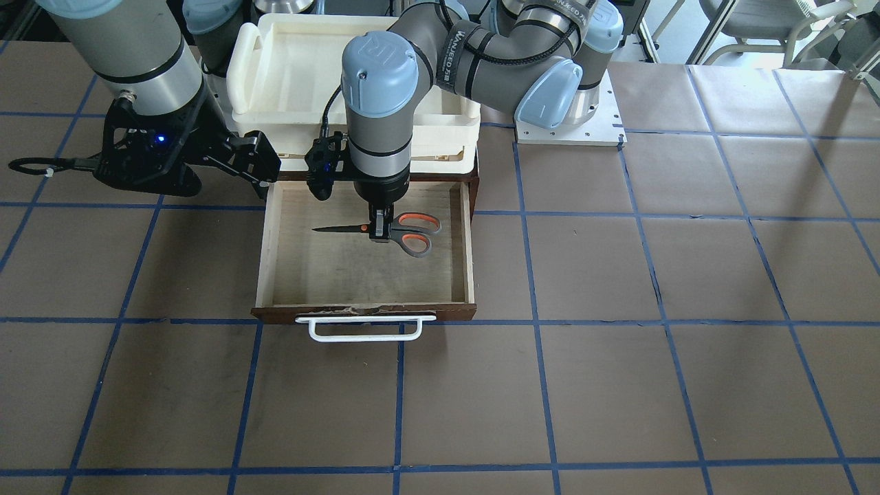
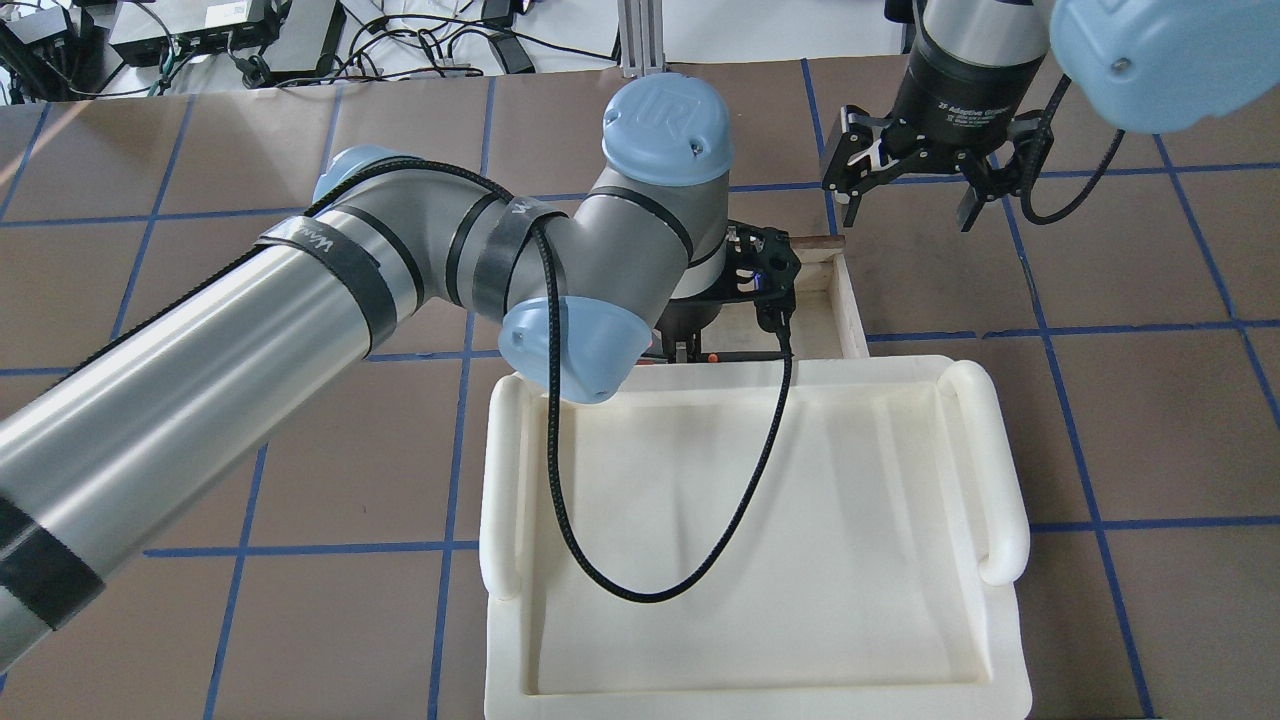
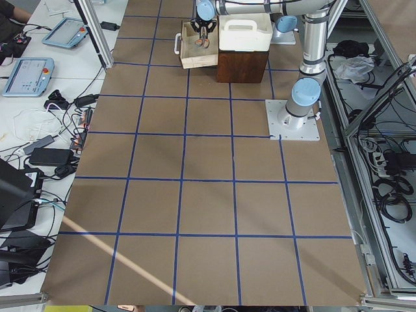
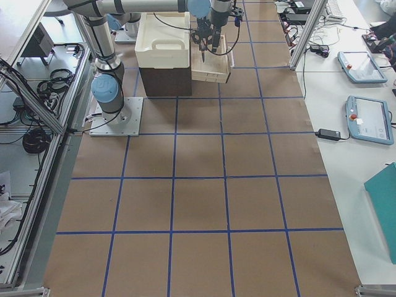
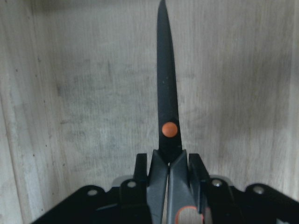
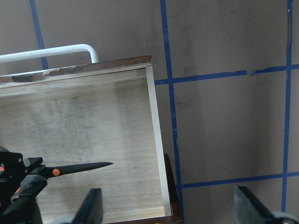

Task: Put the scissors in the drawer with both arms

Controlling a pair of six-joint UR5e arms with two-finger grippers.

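Note:
The scissors [image 1: 405,230] have dark blades, an orange pivot dot and grey handles lined orange. They lie level inside the open wooden drawer [image 1: 263,254], blades pointing towards the right arm's side. My left gripper [image 1: 380,230] reaches straight down into the drawer and is shut on the scissors just behind the pivot. The left wrist view shows its fingers [image 5: 140,170] clamped on the scissors [image 5: 167,107] over the pale drawer floor. My right gripper [image 1: 265,165] hovers open and empty beside the drawer's back corner. From its wrist view the scissors [image 6: 77,168] and drawer [image 6: 154,116] both show.
A cream-white plastic tray [image 1: 275,69] sits on the brown cabinet behind the drawer and hides most of the drawer in the overhead view [image 2: 990,480]. The drawer's white bar handle [image 1: 364,328] sticks out in front. Brown table with blue tape grid all around.

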